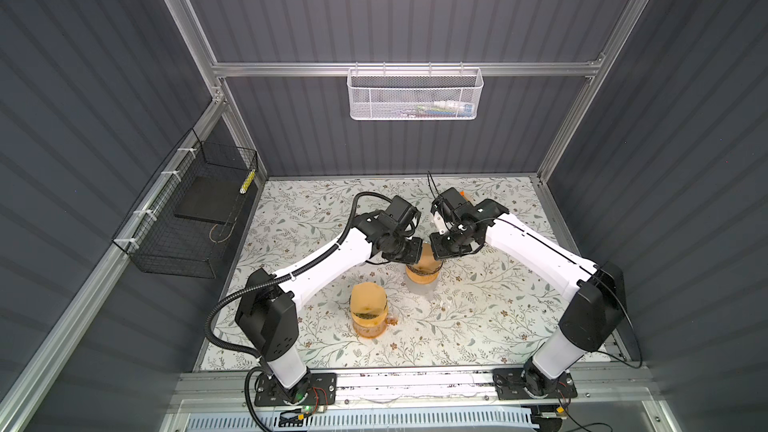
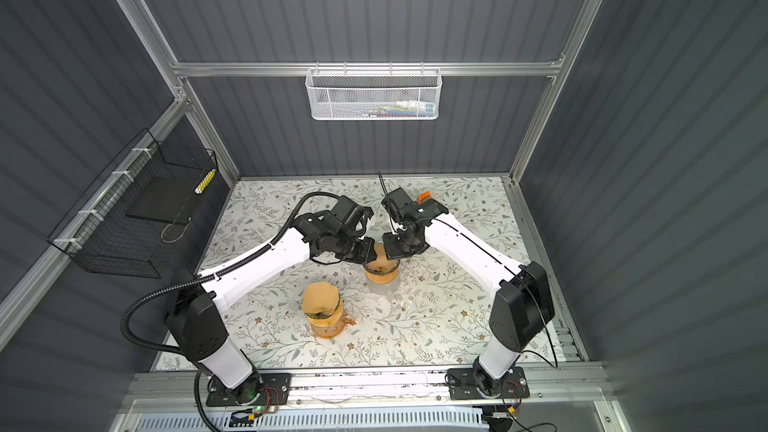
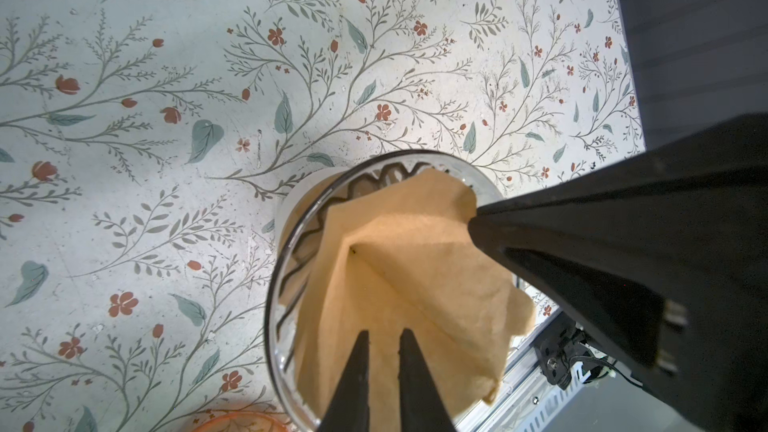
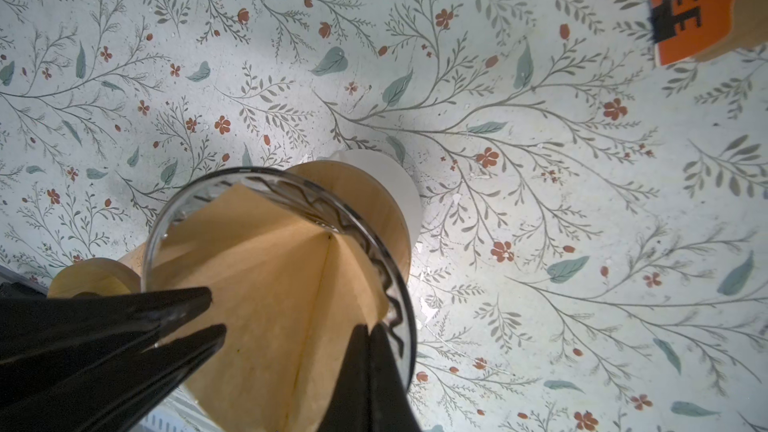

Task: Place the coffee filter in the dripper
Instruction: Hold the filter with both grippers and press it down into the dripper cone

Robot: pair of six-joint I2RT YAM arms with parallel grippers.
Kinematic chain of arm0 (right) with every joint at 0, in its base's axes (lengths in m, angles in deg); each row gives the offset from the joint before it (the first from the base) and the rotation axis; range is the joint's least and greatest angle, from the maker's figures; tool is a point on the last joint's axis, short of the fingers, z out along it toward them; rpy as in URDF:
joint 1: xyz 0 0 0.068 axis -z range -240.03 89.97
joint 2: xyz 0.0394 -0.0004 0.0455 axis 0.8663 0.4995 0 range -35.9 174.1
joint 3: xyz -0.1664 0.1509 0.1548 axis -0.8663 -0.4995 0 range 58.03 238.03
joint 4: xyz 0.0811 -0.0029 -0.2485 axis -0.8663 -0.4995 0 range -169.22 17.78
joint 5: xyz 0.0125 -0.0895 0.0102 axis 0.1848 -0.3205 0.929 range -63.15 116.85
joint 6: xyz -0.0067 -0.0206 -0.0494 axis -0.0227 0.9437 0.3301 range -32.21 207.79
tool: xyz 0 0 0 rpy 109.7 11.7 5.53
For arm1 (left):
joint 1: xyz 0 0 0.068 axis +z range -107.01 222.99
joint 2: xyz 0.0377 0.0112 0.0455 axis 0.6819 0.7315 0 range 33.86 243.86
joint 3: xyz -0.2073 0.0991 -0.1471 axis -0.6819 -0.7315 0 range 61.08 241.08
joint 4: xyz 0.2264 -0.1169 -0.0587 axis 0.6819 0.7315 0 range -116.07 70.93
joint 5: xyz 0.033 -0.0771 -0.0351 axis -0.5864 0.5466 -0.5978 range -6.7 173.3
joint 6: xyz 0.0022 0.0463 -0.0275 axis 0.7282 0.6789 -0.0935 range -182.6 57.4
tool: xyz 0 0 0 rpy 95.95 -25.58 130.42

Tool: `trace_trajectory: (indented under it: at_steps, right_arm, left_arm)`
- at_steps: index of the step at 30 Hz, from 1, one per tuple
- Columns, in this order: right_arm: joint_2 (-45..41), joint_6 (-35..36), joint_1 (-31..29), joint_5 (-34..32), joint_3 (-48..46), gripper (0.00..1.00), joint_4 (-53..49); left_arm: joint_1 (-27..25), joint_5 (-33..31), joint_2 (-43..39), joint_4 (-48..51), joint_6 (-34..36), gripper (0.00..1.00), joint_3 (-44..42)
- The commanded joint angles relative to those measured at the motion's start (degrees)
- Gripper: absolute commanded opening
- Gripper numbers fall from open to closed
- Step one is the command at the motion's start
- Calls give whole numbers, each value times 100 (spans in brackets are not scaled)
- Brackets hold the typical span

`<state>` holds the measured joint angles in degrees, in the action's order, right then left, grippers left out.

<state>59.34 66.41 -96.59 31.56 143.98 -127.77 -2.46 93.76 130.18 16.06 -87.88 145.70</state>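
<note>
Filter [image 3: 415,276]: brown paper cone, standing point-down inside the dripper [image 4: 249,170]. Its upper edge rises above the glass rim on the side towards the robot.
Dripper: clear glass with a dark wavy line inside the wall. It stands upright near the middle of the table [image 1: 478,309], under both wrists in both top views.
Collar [image 4: 374,197]: a wooden ring below the glass, resting on a white stand [image 4: 405,189].
Left gripper [image 3: 385,332]: the fingertips sit over the filter's edge, nearly together with a narrow slit between them. Paper shows through the slit, but I cannot tell whether they pinch it. From the right wrist its tips [image 4: 217,312] reach just past the glass rim onto the paper.
Right gripper [image 4: 368,328]: jaws pressed together on the filter's edge, just inside the rim on the side opposite the left gripper. From the left wrist its tip [image 3: 473,220] meets a puckered corner of the paper.
Crease: one straight fold runs down the filter's inner wall to its point.
Pot [image 1: 368,328]: orange glass with a handle, well apart from the dripper and nearer the robot. A second filter [image 1: 365,299] sits on top of it.
Packet [image 4: 698,14]: orange with black letters, lying flat on the table beyond the dripper.
</note>
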Motion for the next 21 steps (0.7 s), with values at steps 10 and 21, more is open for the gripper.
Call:
trace_trajectory:
  at_steps: [10, 21]
  right_arm:
    - [82, 82, -44, -172, 150, 0, -134]
    - [135, 73, -71, -157, 131, 0, -88]
  left_arm:
    - [-43, -395, -419, 287, 115, 16, 96]
    - [-42, -328, -429, 140, 36, 16, -155]
